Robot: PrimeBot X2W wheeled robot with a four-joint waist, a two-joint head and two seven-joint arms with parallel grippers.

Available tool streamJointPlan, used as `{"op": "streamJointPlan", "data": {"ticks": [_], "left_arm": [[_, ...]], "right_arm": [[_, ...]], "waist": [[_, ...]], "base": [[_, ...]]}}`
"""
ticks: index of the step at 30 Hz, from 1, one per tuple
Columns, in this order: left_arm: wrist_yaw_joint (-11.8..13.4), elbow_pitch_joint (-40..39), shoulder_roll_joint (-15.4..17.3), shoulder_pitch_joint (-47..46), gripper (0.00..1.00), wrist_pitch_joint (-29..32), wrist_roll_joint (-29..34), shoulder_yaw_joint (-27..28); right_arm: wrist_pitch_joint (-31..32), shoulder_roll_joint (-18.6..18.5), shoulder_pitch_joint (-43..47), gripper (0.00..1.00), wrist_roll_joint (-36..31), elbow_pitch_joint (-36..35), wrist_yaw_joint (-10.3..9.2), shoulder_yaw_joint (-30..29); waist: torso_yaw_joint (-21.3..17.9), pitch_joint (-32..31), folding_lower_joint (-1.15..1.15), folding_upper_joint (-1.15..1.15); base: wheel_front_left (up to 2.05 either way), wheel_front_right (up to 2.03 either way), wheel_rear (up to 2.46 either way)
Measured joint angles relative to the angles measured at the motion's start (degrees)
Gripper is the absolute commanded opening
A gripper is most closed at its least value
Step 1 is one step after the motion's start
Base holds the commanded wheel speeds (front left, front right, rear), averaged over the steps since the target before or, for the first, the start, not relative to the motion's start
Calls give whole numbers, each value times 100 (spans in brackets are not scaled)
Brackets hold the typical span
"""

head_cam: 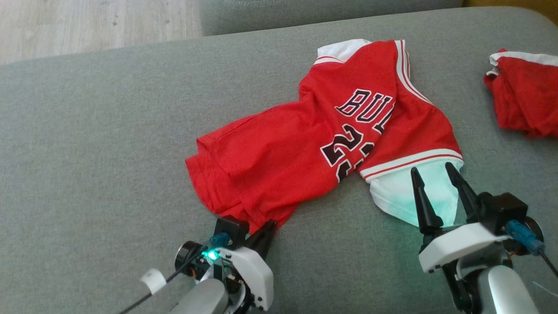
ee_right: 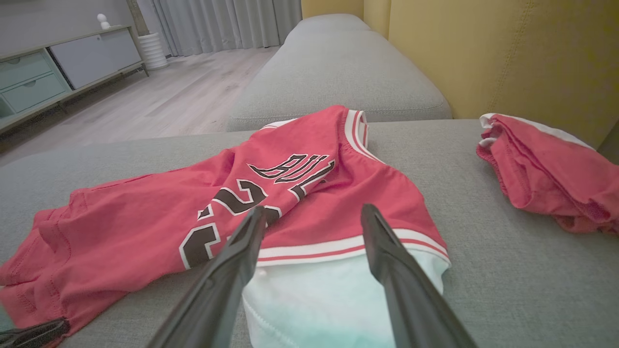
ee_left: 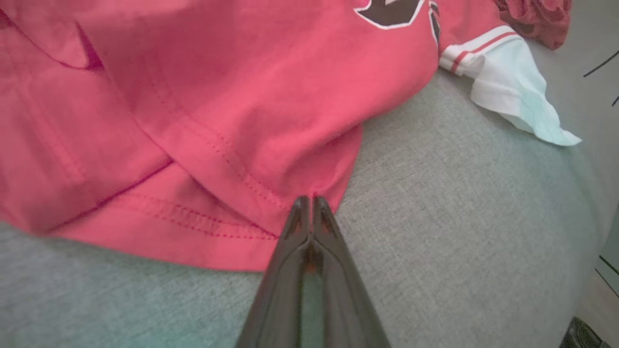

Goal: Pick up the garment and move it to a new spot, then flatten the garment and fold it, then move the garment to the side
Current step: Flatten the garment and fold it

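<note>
The grey sofa seat (head_cam: 87,152) lies under me; the red jersey (head_cam: 283,148) sprawls across its middle; a second red garment (head_cam: 527,100) sits well apart, to my right; my left claw (ee_left: 309,208) pinches the jersey's near hem; my right claw (head_cam: 431,168) gapes over its white edge.

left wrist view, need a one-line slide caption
Left gripper shut on the hem of the red jersey lying on the grey sofa cushion.
</note>
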Motion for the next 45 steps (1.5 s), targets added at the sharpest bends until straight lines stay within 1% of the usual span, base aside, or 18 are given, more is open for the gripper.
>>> {"op": "streamJointPlan", "data": {"ticks": [3, 7, 9, 11, 13, 14, 18, 22, 24, 25, 26, 30, 33, 37, 40, 43, 44, 45], "left_arm": [[75, -145, 11, 34, 0, -246, -27, 75], [223, -989, 197, 85, 0, -372, -200, 392], [260, -1568, 390, 104, 0, -344, -322, 581], [315, -2112, 675, 112, 0, -291, -358, 798], [314, -2482, 954, 92, 0, -175, -491, 1033], [263, -2552, 1132, 59, 0, -58, -488, 1074], [-115, -2369, 1605, -296, 0, 218, -676, 1323], [-309, -1686, 1995, -1169, 0, 241, -503, 1492], [-413, -1379, 2080, -1552, 0, 160, -459, 1523], [-450, -1239, 2109, -1684, 31, 124, -397, 1515], [-481, -1100, 2111, -1776, 100, 97, -374, 1499], [-568, -639, 2057, -1829, 100, -202, -412, 1374], [-601, -506, 2004, -1818, 100, -367, -532, 1376], [-605, -444, 1945, -1646, 100, -781, -770, 1485], [-633, -541, 1885, -1254, 100, -1210, -968, 1664], [-436, -753, 1822, -710, 100, -1599, -1087, 1869], [-271, -955, 1788, -332, 100, -1751, -1089, 1980], [-193, -1077, 1748, -136, 100, -1793, -1088, 2057]], "right_arm": [[0, 0, -5, 100, -1, 0, 0, -23], [0, 0, -5, 100, 20, -9, 1, -25], [0, 0, -5, 100, 52, -27, 1, -25], [0, 0, -5, 100, 52, -47, 1, -23], [0, 0, -7, 100, 52, -66, 1, -22], [0, 0, -10, 100, 53, -70, 1, -15], [-1, 0, -105, 100, 60, -80, 1, 81], [-19, -1, -363, 100, 110, -81, 0, 266], [-57, -1, -458, 100, 126, -65, 0, 338], [-58, -1, -489, 100, 163, -53, 1, 371], [-71, -1, -517, 100, 191, -22, 1, 388], [-157, -2, -537, 100, 252, 81, 1, 382], [-159, -2, -537, 100, 252, 123, 0, 346], [-207, -3, -534, 100, 250, 136, 1, 180], [-207, -3, -529, 100, 242, 136, 0, 55], [-200, -2, -511, 100, 216, 133, 0, -51], [-162, -2, -489, 100, 198, 118, 0, -122], [-146, -3, -454, 100, 198, 100, 1, -143]], "waist": [[22, -29, 0, 0], [72, -51, 0, 0], [93, -54, 0, 0], [107, -40, -1, 0], [126, -6, 0, 0], [132, 16, 0, 0], [119, 150, 0, 0], [-2, 293, 0, 0], [-87, 364, 0, 0], [-132, 398, 0, 0], [-175, 430, 0, 0], [-293, 515, 1, 0], [-293, 507, 1, 0], [-210, 417, 0, 0], [-118, 306, 0, 0], [-14, 167, -1, 0], [55, 70, -1, 0], [90, 20, -1, 0]], "base": [[0, 0, 0], [0, 0, 0], [0, 0, 0], [0, 0, 0], [0, 0, 0], [0, 0, 0], [0, 0, 0], [0, 0, 0], [0, 0, 0], [0, 0, 0], [0, 0, 0], [0, 0, 0], [0, 0, 0], [0, 0, 0], [0, 0, 0], [0, 0, 0], [0, 0, 0], [0, 0, 0]]}}
